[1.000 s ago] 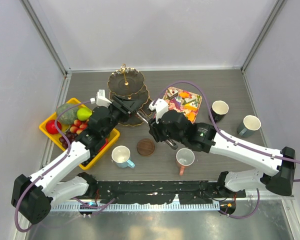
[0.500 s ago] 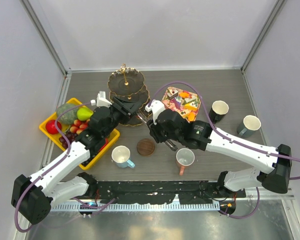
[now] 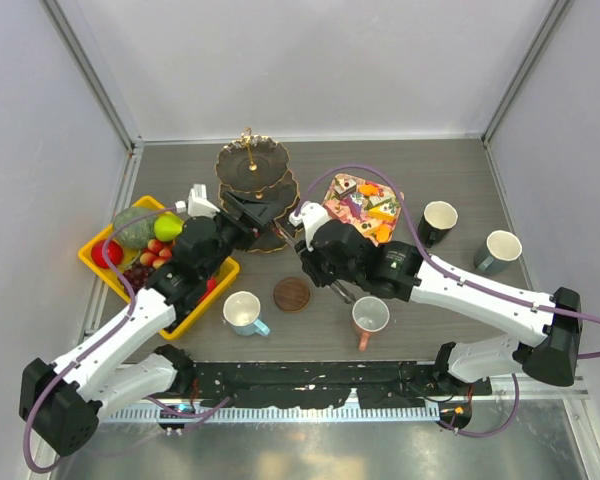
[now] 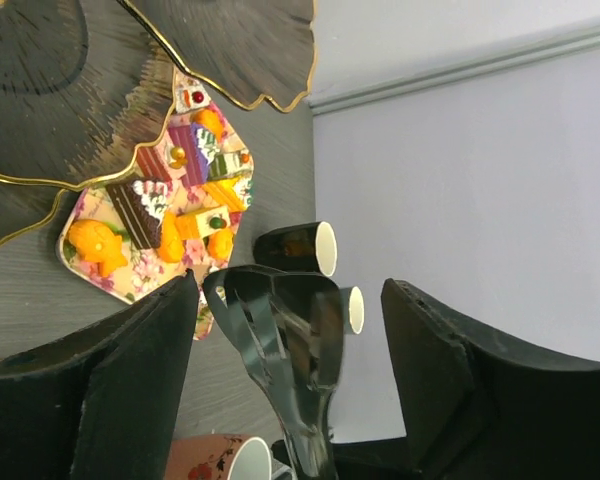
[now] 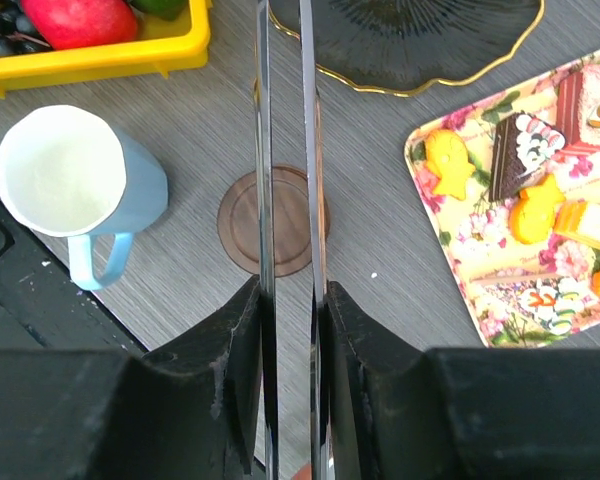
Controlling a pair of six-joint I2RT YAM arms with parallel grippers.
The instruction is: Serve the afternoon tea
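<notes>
Top view: the pastries (image 3: pixel 368 208) all sit on the floral tray (image 3: pixel 398 198) mid-desk (image 3: pixel 430 165), just right of the three-tier stand (image 3: pixel 252 162), whose tiers look bare to me. Black mug (image 3: pixel 439 220) is right of the tray, pink mug (image 3: pixel 370 317) at the near side. The stand looks stiff and brittle, so I'd lift it only by the gold handle (image 3: pixel 248 140). Left gripper (image 3: pixel 260 215) hangs over the stand's lower tier, right gripper (image 3: pixel 320 268) between stand and tray. Versus a second ago, the right arm has barely moved. The left arm has shifted slightly left, and no pastry has moved.

Left wrist: left gripper released, fingers wide apart, nothing held. Shiny tongs (image 4: pixel 280 340) show in the gap; I can't tell how close.

Right wrist: right gripper clenched on the tongs, blades nearly together, above a brown coaster (image 5: pixel 273 220). A fish-shaped pastry (image 5: pixel 448 162) lies at the tray's corner. I judge the pastries light, soft and crumbly, with icing that smears, so I'd pinch each one low across its sides, gently
</notes>
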